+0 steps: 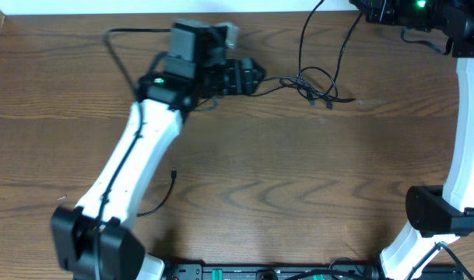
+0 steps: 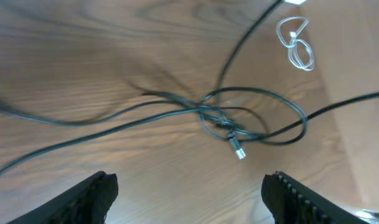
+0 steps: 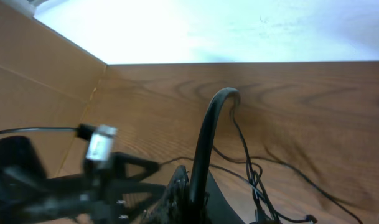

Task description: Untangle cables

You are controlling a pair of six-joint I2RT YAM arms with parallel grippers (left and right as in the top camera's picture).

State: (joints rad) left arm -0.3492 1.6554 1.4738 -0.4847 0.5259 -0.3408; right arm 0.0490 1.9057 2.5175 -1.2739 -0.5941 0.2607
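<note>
Reach-to-grasp likely in hand: black cable tangle (image 1: pixel 314 84), above upper centre of counter (image 1: pixel 244 187), is being faced by left gripper (image 1: pixel 251 75), jaws wide, empty; right gripper (image 1: pixel 374 9) jaws shut. Next, one outer strand needs pinching.

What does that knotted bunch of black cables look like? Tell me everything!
The black cables are thin, bendy-looking cords hanging above the brown wooden table. They cross and loop over each other in a loose knot, and a small silvery plug end pokes out below it. Long strands trail off to both sides. The left end effector hovers open, with nothing between its fingers.
</note>
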